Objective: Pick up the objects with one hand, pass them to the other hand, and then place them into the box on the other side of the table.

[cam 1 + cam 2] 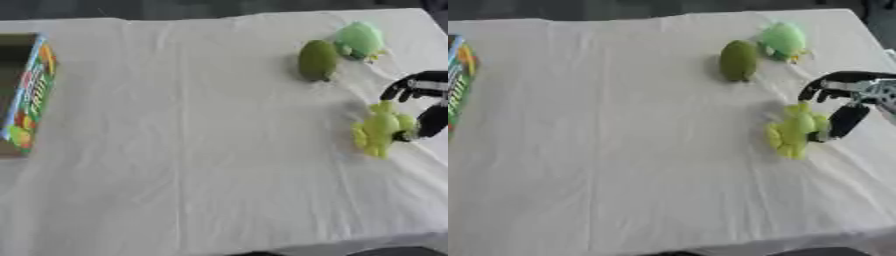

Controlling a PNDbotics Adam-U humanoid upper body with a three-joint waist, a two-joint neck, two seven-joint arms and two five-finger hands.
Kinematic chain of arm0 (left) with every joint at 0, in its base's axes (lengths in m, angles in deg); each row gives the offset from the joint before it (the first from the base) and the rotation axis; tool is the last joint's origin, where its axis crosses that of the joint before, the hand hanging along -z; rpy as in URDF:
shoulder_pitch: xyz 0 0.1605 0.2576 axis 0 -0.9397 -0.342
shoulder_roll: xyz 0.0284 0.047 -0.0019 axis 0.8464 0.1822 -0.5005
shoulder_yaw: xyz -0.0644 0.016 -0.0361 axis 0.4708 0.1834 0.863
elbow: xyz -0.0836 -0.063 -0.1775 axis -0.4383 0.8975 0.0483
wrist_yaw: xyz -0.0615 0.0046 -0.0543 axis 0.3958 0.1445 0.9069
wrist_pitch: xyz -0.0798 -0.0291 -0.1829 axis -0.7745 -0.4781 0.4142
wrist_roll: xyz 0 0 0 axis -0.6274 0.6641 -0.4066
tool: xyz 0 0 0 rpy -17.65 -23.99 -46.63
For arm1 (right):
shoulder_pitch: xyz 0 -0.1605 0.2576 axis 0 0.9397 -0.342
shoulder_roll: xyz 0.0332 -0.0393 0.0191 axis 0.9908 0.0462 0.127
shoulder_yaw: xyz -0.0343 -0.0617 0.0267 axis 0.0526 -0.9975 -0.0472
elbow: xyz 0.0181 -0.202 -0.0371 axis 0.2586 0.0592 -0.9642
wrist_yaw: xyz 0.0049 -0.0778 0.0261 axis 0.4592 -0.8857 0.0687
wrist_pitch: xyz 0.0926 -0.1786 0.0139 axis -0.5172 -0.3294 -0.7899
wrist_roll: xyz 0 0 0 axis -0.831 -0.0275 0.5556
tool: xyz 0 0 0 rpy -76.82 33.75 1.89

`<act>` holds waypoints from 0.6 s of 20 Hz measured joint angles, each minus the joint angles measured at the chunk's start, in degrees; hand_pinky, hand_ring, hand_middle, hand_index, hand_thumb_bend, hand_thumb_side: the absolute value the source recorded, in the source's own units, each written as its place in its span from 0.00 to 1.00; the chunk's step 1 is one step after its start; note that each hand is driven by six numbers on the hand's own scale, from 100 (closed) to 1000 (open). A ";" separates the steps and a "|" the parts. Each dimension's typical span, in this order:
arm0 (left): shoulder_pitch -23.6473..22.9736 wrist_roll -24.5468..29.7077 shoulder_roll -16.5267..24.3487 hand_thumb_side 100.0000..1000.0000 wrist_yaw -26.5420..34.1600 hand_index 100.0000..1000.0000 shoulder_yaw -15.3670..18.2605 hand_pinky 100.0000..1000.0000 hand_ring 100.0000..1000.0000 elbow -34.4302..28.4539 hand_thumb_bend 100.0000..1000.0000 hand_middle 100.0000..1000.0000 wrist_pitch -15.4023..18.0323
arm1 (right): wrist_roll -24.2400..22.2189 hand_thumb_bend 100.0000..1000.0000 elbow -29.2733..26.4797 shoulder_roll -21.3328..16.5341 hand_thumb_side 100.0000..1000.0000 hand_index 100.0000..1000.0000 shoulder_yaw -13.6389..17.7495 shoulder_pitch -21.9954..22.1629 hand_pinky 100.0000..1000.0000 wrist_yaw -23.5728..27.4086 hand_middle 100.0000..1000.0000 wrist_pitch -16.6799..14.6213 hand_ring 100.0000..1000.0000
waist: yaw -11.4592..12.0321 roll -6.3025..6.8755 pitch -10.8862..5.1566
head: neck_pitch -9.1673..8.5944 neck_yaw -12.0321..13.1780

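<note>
Right hand [843,107] curls down onto the yellow-green toy [794,131].

Staged test tabletop, white cloth [192,140] over table, dark bare background, setting otherwise unclear

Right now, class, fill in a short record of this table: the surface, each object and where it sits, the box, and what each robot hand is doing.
surface: table under a white cloth
yellow-green toy: near the right edge, nearest the robot of the three objects
olive oval object: far right area, lying on the cloth
pale green toy: just beyond and right of the oval
box: colourful, at the left edge, open side up
right hand: at the yellow-green toy, fingers curled by its right side; grasp not clear
left hand: not in view
</note>
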 measured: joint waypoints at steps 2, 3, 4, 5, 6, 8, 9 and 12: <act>0.00 0.02 0.00 0.53 0.00 0.77 0.00 0.58 0.90 0.00 0.50 0.74 -0.02 | -0.35 0.43 0.34 0.03 0.00 0.85 -0.35 -0.06 0.90 -0.06 0.83 -0.39 0.85 | 0.05 0.02 0.02 | 0.01 0.00; 0.00 0.05 0.00 0.53 0.00 0.77 0.00 0.58 0.90 0.00 0.50 0.74 -0.04 | -0.67 0.43 0.50 0.05 0.00 0.85 -0.59 -0.21 0.90 -0.17 0.84 -0.63 0.85 | 0.07 0.02 0.03 | 0.01 0.00; 0.01 0.08 0.00 0.53 0.01 0.77 -0.01 0.58 0.90 0.00 0.50 0.74 -0.06 | -1.00 0.43 0.75 0.07 0.00 0.85 -0.83 -0.49 0.90 -0.40 0.84 -0.86 0.85 | 0.10 0.02 0.03 | 0.02 0.00; 0.01 0.11 0.00 0.53 0.01 0.77 -0.02 0.58 0.90 0.00 0.50 0.74 -0.09 | -1.33 0.42 1.01 0.10 0.00 0.85 -1.07 -0.71 0.89 -0.66 0.84 -1.11 0.85 | 0.17 0.02 0.03 | 0.02 0.00; 0.02 0.13 0.00 0.53 0.01 0.77 -0.02 0.58 0.90 0.00 0.50 0.74 -0.10 | -1.74 0.42 1.27 0.20 0.00 0.85 -1.35 -0.99 0.89 -0.92 0.84 -1.35 0.85 | 0.25 0.02 0.03 | 0.03 0.00; 0.02 0.16 0.00 0.53 0.01 0.77 -0.05 0.58 0.90 0.00 0.50 0.74 -0.12 | -2.59 0.42 1.76 0.47 0.00 0.85 -1.79 -1.39 0.88 -1.42 0.83 -1.87 0.85 | 0.35 0.02 0.03 | 0.04 0.00; 0.03 0.18 0.00 0.53 0.01 0.77 -0.15 0.58 0.90 0.00 0.50 0.74 -0.14 | -3.00 0.42 1.96 0.50 0.00 0.84 -2.02 -1.61 0.87 -1.68 0.82 -2.13 0.84 | 0.37 0.02 0.03 | 0.05 0.00; 0.04 0.25 0.00 0.53 0.01 0.77 -0.31 0.58 0.90 0.00 0.50 0.74 -0.17 | -4.09 0.41 2.47 0.53 0.00 0.82 -2.51 -2.14 0.87 -2.17 0.80 -2.66 0.83 | 0.45 0.02 0.04 | 0.22 0.00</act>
